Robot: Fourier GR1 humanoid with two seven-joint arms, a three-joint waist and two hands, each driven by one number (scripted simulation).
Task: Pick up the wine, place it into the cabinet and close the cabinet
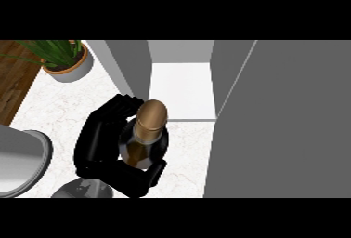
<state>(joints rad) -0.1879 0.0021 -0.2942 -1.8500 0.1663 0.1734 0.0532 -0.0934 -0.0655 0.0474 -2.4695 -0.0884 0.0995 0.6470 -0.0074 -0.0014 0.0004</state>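
One hand showed: the left hand point(96, 139), entering from 7 o'clock, with fingers and thumb curled round the wine point(145, 135), near the centre over the counter point(68, 102). The carry to the cabinet point(182, 93) seemed underway. The next move called for travel toward 1 o'clock onto the white shelf, clear of the door point(288, 116) at 3 o'clock. The bottle's base was hidden, the right hand unseen, and a grey shape point(21, 158) at 9 o'clock was cut off.

The bottle point(145, 135) is dark with a gold top. The left hand point(93, 139) is black. The counter point(61, 107) is white with faint veins. The cabinet point(130, 69) is grey, white inside.
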